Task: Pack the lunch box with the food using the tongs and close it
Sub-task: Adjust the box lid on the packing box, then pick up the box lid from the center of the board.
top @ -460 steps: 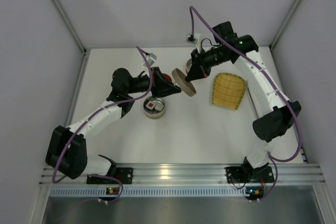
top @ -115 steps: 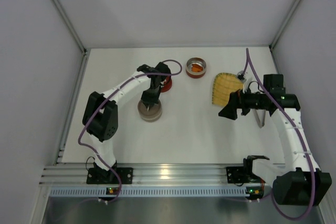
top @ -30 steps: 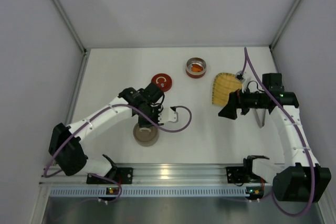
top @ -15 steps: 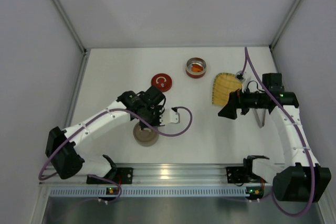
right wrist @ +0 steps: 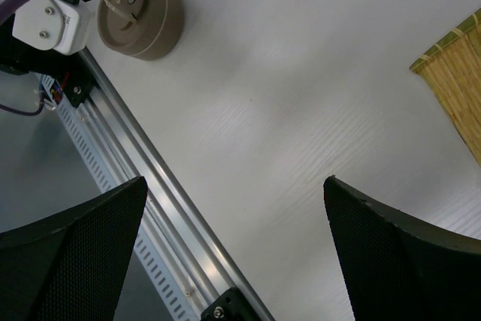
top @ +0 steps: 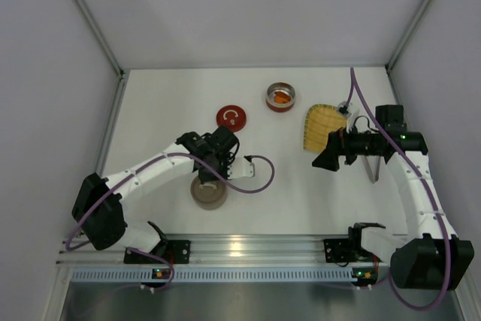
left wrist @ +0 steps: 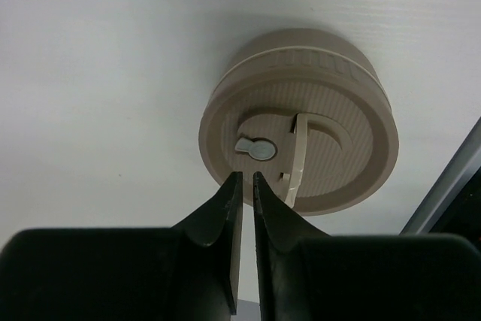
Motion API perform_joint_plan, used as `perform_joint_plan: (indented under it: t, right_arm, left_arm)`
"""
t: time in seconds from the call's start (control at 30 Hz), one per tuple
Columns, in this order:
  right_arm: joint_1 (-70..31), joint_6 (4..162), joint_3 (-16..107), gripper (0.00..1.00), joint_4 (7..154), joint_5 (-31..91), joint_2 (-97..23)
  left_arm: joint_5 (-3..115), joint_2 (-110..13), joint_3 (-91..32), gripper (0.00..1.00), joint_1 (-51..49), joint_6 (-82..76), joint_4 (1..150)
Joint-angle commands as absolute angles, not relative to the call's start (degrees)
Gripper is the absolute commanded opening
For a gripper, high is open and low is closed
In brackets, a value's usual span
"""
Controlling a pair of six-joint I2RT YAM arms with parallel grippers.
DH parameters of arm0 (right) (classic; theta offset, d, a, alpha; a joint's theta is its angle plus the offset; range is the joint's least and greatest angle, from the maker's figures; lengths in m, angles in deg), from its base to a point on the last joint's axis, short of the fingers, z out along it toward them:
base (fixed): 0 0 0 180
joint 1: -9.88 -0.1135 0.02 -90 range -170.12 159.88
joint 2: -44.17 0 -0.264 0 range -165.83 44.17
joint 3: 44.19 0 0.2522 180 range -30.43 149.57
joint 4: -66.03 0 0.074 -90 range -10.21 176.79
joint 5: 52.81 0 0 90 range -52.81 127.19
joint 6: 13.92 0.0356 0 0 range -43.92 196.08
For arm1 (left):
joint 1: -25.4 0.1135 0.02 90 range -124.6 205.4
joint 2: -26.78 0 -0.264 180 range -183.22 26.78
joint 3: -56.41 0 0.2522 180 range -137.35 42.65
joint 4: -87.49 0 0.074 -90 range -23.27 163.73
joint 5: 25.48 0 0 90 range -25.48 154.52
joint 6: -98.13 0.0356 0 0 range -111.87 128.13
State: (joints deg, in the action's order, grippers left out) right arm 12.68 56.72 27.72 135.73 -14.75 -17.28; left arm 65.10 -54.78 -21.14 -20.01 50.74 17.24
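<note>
At the near edge runs the metal rail. Just beyond it, at 7 o'clock from the middle of the table, stands the beige tin with its lid on. The ridged lid carries a keyhole-shaped mark and a folded tab. The left gripper hangs over the lid's far side with its jaws all but closed on nothing; whether it touches the lid I cannot tell. Bare white table lies between tin and right arm. At 3 o'clock the right gripper gapes wide and empty. The tongs lie partly under that arm, near the right wall. The yellow mat is at 2 o'clock. At 11 o'clock, the red lid shows a white curl, unreadable. Farthest, at 1 o'clock, the open tin holds the orange food.
</note>
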Motion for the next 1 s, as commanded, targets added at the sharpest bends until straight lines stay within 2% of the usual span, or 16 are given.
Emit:
perform_joint_plan:
  t: [0.0,0.27,0.33,0.53,0.57,0.6,0.63,0.67,0.8,0.87,0.97]
  right_arm:
    - [13.7,56.2,28.0,0.99,134.0,-16.4,-15.8]
    - [13.7,56.0,27.8,0.99,134.0,-16.3,-16.2]
    - [13.7,55.9,27.9,1.00,134.0,-16.4,-16.5]
    - [13.7,56.0,28.1,0.99,134.0,-16.2,-16.6]
    - [13.7,56.0,28.2,0.99,133.9,-16.2,-16.7]
    - [13.7,56.0,28.3,0.99,133.9,-16.2,-16.8]
    - [13.7,56.1,28.4,0.99,133.9,-16.2,-16.8]
    - [13.7,56.1,28.5,0.99,133.8,-16.1,-17.0]
    - [13.7,56.8,28.4,0.99,133.0,-16.1,-17.5]
    - [13.7,57.0,28.5,0.99,132.4,-15.7,-18.1]
    - [13.7,57.2,28.4,0.99,131.7,-15.3,-18.5]
  left_arm:
    - [65.1,-55.4,-19.9,0.16,-20.0,53.5,17.5]
    - [59.4,-55.1,-21.9,0.35,-19.9,55.8,9.4]
    - [58.5,-54.8,-23.0,0.43,-19.9,55.6,7.1]
    - [55.1,-55.0,-28.1,0.51,-19.9,52.8,5.2]
    - [54.4,-55.7,-29.2,0.66,-19.8,52.0,6.0]
    - [53.6,-56.5,-30.6,0.70,-18.4,50.4,6.2]
    - [52.5,-57.5,-35.1,0.86,-17.1,49.9,6.2]
    - [51.1,-59.0,-38.1,0.88,-15.0,49.4,6.0]
    - [41.5,-73.5,-57.4,0.85,1.0,38.8,9.9]
    - [41.6,-79.9,-68.7,0.74,4.8,33.6,11.7]
    - [45.2,-93.6,-81.1,0.67,9.4,22.1,16.4]
